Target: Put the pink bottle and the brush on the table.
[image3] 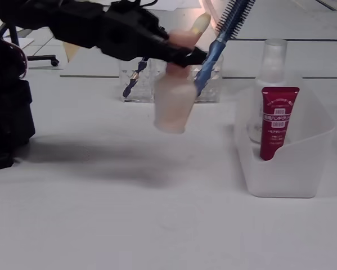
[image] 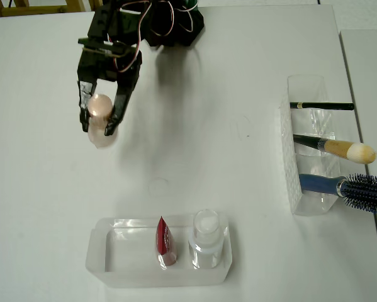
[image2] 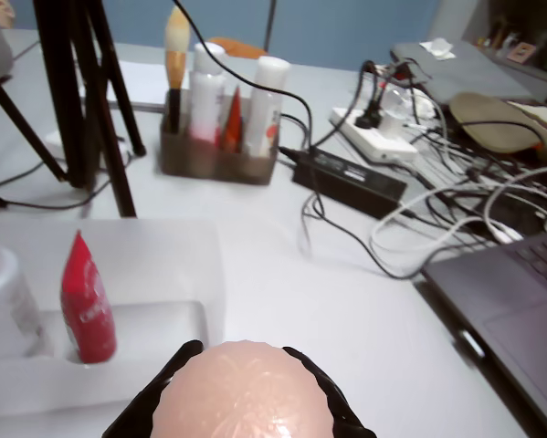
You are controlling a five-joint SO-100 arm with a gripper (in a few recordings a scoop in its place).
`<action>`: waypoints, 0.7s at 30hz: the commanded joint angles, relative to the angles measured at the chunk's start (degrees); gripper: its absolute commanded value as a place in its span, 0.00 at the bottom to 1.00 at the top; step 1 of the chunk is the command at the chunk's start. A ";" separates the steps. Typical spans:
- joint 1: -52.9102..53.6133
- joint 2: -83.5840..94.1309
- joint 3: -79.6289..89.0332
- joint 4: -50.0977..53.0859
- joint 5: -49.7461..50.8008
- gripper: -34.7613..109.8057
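Pink, the bottle hangs pinched by its cap in the black tool, above the white surface, well left of the clear rack, where the brush lies between a black stick and a blue hairbrush.

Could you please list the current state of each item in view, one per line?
gripper: shut on the pink bottle, above the table.
pink bottle: held in the air, blurred.
brush: in the clear holder, bristles sticking out.
hairbrush: in the same holder.
red tube: upright in the tray.
clear bottle: upright, capped.
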 commanded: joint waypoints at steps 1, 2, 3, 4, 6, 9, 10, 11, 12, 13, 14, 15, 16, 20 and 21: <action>3.52 6.42 2.20 0.97 -2.20 0.24; 4.48 7.21 3.16 1.14 -2.55 0.24; 5.71 8.17 4.31 1.14 -2.81 0.24; 6.86 8.96 5.19 1.41 -2.90 0.24; 8.53 10.11 6.42 1.76 -3.16 0.24; 11.95 12.30 8.88 2.02 -3.52 0.24; 13.27 13.10 9.84 2.02 -3.60 0.24; 14.33 13.80 10.63 2.02 -3.60 0.24; 15.21 14.33 11.25 2.02 -3.60 0.24; 16.35 14.94 11.95 2.11 -3.60 0.24; 17.58 15.38 12.57 2.11 -3.60 0.24; 18.28 15.82 13.10 2.11 -3.52 0.24; 19.42 16.08 13.54 2.11 -3.25 0.24; 22.59 16.70 14.59 1.49 -1.32 0.24; 23.29 16.79 14.68 1.49 -1.05 0.24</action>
